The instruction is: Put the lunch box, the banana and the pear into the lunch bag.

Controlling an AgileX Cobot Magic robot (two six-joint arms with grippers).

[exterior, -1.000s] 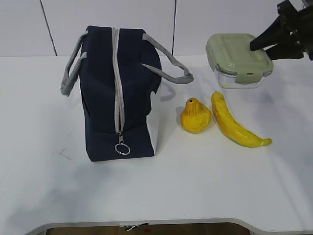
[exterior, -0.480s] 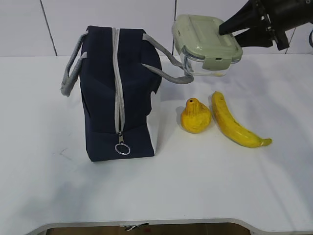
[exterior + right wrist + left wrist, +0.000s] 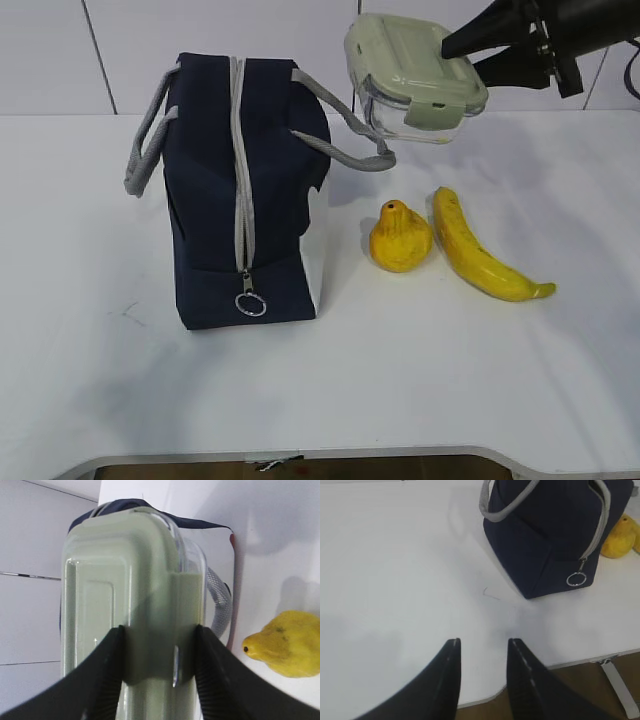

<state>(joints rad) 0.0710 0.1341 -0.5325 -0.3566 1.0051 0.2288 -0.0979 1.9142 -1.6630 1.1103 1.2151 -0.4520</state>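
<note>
The right gripper [image 3: 462, 55], its arm cut off at the frame edge, clamps the lunch box [image 3: 412, 76] aloft, tilted, long axis pointing left toward the zipped lunch bag [image 3: 245, 190]. The left gripper [image 3: 482, 647] hangs open, empty.

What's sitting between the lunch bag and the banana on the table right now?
The pear stands between the lunch bag and the banana, clear of both, in the exterior view.
</note>
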